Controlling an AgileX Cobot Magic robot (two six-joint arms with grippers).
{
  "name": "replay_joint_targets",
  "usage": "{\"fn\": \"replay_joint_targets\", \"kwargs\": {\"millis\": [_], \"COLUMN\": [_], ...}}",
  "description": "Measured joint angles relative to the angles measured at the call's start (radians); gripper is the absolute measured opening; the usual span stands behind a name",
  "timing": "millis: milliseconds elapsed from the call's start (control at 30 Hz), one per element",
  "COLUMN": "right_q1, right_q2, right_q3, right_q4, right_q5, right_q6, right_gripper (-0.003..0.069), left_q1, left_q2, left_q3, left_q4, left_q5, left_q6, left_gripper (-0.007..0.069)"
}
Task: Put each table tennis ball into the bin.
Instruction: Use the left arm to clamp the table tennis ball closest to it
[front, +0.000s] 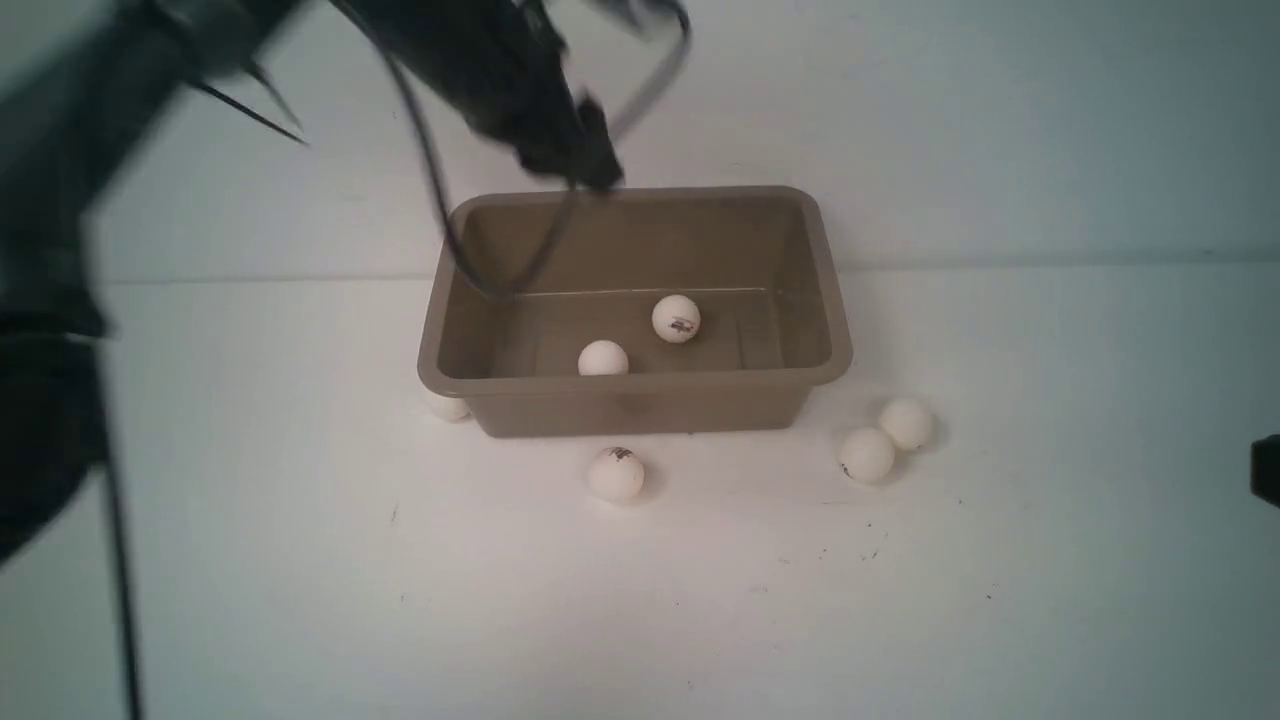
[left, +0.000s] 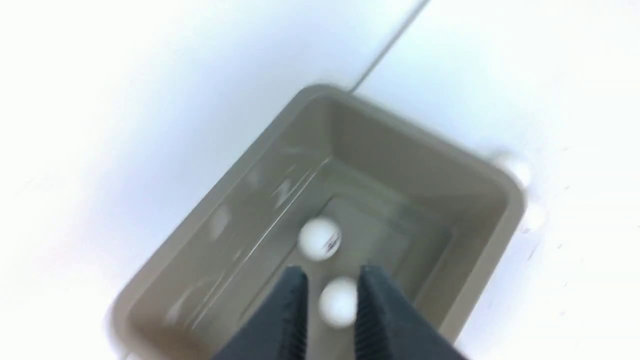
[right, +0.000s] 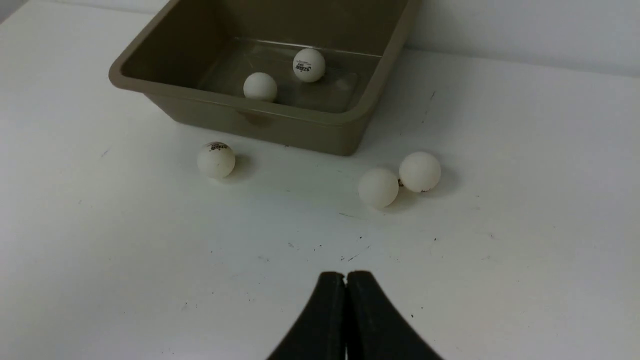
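Bin (front: 630, 400): on the surface (front: 300, 550); plain ball (front: 603, 358) and marked ball (front: 676, 318) inside.
Loose balls: corner ball (front: 447, 407) at bin's left; front ball (front: 616, 473); close pair (front: 866, 454) at right.
Your left gripper (left: 332, 274): released, over bin.
Your right gripper (right: 346, 275): clenched, empty.

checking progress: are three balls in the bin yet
No, only two balls lie in the bin; the other four sit outside it.

Matte white table (front: 300, 600), few dark specks (front: 872, 545) approx 4 o'clock; plain white wall (front: 1000, 100) at 12; soft light.
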Motion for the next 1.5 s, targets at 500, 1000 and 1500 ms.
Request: {"fn": "replay_joint_targets", "kwargs": {"millis": [500,1000,1500], "right_q1": [0.0,0.0,0.0], "right_q2": [0.0,0.0,0.0], "right_q3": [-0.002,0.001,0.003], "right_q4": [-0.001,-0.001,-0.001], "right_q5": [-0.026,0.001,0.064], "right_q6": [0.0,0.0,0.004], "right_gripper": [-0.001,-0.001,-0.001], "left_q1": [0.394,0.492,0.489], "left_q2": [-0.396,-0.174,0.187], "left_q3": [1.036,1.422,1.251], "left_q4": [-0.465,-1.042,-1.06], "left_q5": [-0.074,-0.273,-0.11], "left_q6": [0.805,1.599,2.018], "left_gripper": [0.009,0.009,0.0308]}}
